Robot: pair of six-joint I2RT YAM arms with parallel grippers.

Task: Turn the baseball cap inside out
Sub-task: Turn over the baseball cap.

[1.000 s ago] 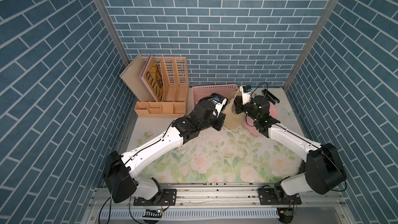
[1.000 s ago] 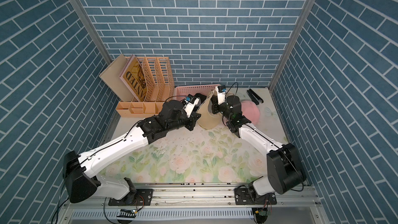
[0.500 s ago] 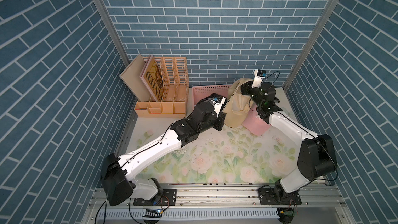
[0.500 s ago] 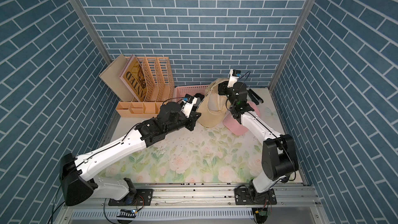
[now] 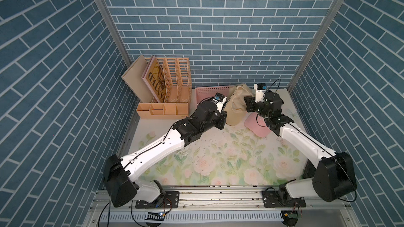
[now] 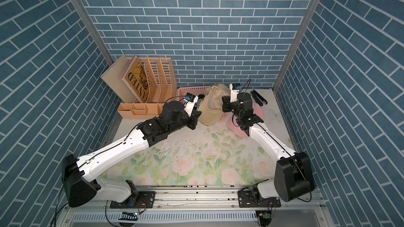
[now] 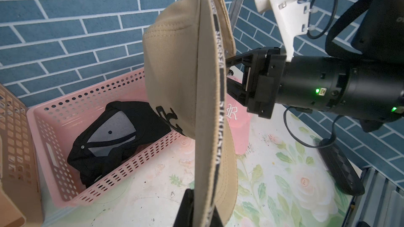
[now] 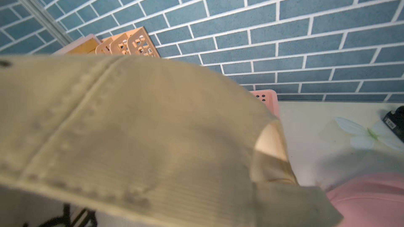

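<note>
The tan baseball cap (image 5: 235, 105) (image 6: 213, 108) hangs upright between my two arms near the back of the table. In the left wrist view the baseball cap (image 7: 175, 73) shows its crown, its black lettered inner band and its brim edge-on. My left gripper (image 5: 225, 114) (image 7: 204, 210) is shut on the cap's lower edge. My right gripper (image 5: 246, 103) (image 6: 223, 103) reaches into the cap from the right. Its fingers (image 7: 238, 58) converge behind the rim, with the tips hidden in fabric. In the right wrist view the cap's cloth (image 8: 131, 138) covers the jaws.
A pink basket (image 5: 209, 89) at the back holds a black cap (image 7: 113, 132). A pink cap (image 5: 255, 125) lies under my right wrist. An orange file rack (image 5: 172, 84) stands back left. A black bar (image 6: 259, 98) lies by the back right corner.
My right gripper rose toward the back wall with the cap's crown, opened, then came down and shut inside the cap again. The left arm has hardly moved.
</note>
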